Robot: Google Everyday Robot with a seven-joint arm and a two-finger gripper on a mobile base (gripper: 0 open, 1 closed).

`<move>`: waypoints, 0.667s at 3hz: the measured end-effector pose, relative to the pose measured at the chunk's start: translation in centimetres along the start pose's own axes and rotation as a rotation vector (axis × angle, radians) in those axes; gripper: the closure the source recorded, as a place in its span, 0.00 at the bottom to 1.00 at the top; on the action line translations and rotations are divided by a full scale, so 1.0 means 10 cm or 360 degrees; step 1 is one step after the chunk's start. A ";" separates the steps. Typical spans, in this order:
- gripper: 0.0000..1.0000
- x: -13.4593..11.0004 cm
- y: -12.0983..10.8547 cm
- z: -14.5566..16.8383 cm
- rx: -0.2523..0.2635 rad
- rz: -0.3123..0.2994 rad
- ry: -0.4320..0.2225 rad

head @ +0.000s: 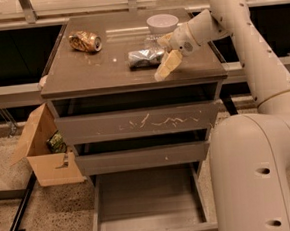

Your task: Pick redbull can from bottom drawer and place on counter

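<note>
The redbull can (144,58), silver and blue, lies on its side on the counter (96,66), near the right middle. My gripper (159,57) is at the can's right end, just above the counter. Its cream fingers (163,67) stand apart, one in front of the can's end and one behind it, so the gripper is open. The bottom drawer (146,200) is pulled out below, and its inside shows nothing in it.
A gold-brown dented can (85,41) lies at the counter's back left. A white bowl-like thing (162,22) and something clear (151,38) stand behind the gripper. The scratched top drawer (135,123) is shut. A cardboard box (45,155) sits on the floor at left.
</note>
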State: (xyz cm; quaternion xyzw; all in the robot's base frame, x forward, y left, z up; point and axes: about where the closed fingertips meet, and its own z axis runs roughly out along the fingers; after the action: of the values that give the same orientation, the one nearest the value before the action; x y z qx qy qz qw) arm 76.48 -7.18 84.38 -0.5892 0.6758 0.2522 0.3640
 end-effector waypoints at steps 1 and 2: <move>0.00 0.00 0.00 0.00 0.0000 0.0000 0.0000; 0.00 -0.04 -0.03 -0.07 0.0018 -0.0034 -0.0023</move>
State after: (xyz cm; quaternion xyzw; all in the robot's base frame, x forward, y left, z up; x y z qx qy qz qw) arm 76.67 -7.56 85.19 -0.5925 0.6683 0.2486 0.3749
